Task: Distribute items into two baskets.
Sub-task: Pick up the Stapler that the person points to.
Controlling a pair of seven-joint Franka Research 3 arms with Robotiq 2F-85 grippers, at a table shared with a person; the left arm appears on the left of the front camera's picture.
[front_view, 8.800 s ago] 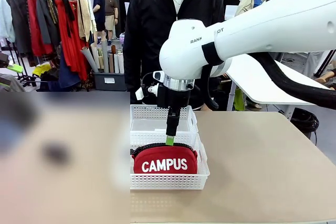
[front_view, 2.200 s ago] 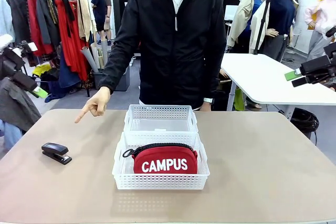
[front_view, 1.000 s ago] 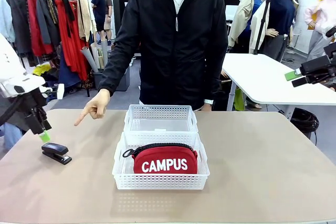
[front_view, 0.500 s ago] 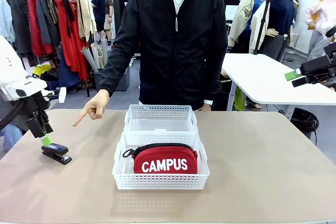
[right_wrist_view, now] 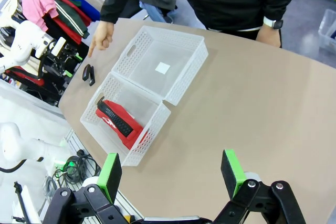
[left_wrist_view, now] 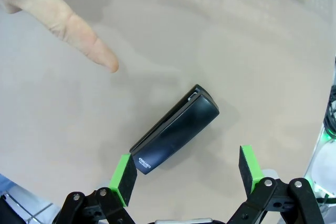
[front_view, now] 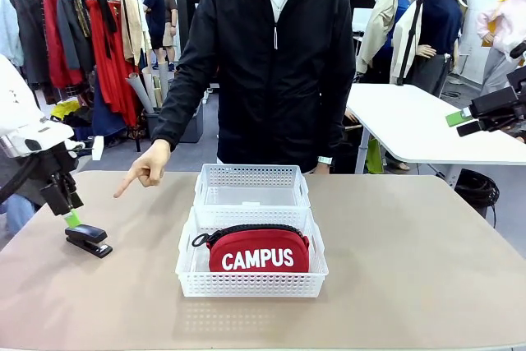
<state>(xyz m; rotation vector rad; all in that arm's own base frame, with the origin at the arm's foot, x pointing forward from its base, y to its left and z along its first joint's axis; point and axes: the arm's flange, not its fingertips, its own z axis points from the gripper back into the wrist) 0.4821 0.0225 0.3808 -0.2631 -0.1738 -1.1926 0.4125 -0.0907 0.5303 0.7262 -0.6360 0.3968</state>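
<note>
The black stapler (front_view: pixel 88 240) lies flat on the bare table (front_view: pixel 411 269), at about 9 o'clock from the baskets and well apart from them. My left gripper (front_view: pixel 72 218) hangs right over its rear end, jaws spread wide and holding nothing. In the left wrist view the stapler (left_wrist_view: pixel 176 129) lies slantwise, and one end sits against the edge of a green pad (left_wrist_view: pixel 125 179) of that gripper (left_wrist_view: pixel 188 174). I cannot tell whether pad and stapler touch.

The person's hand (front_view: pixel 148 168) is at about 1 o'clock from the stapler, with the forefinger aimed down at it. From the wrist the fingertip (left_wrist_view: pixel 105 59) is near the stapler but off it.

The red pouch (front_view: pixel 258 251) lies in the near basket (front_view: pixel 251 285), its white "CAMPUS" lettering facing me. The far basket (front_view: pixel 251 177) sits at 12 o'clock from the near one, rim against rim, with nothing in it but a small white label on its floor.

My right gripper (right_wrist_view: pixel 170 173) is high above the table, jaws wide, gripping nothing. It looks down on both baskets, the pouch (right_wrist_view: pixel 118 121) and the stapler (right_wrist_view: pixel 88 74).
</note>
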